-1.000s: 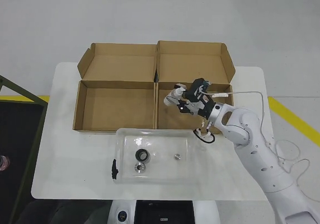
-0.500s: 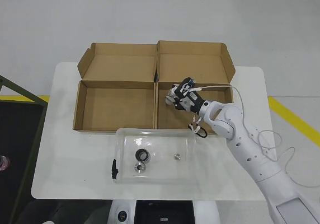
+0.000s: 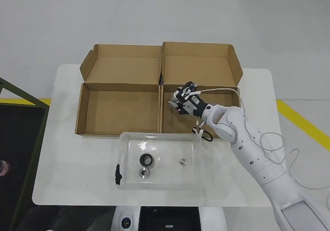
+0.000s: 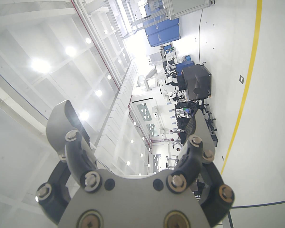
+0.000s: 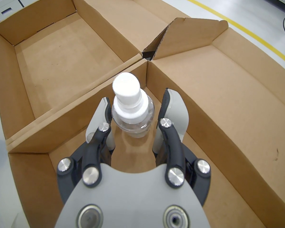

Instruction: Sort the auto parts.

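Right gripper [image 5: 137,95] was down inside a box [image 5: 252,55], near its corner, with a white-capped clear bottle [image 5: 133,110] sitting in its mouth, cap pointing away from the wrist; couldn't tell if it was clamped or let go. A second box [image 5: 61,55] sat just past the shared wall to one side of the gripper, and behind it, toward the robot, a clear tray [image 3: 131,144] held a black ring [image 3: 146,160] and a small metal part [image 3: 183,161]. Left gripper [image 4: 130,111] was spread wide, empty, aimed across the room, tilted slightly up.
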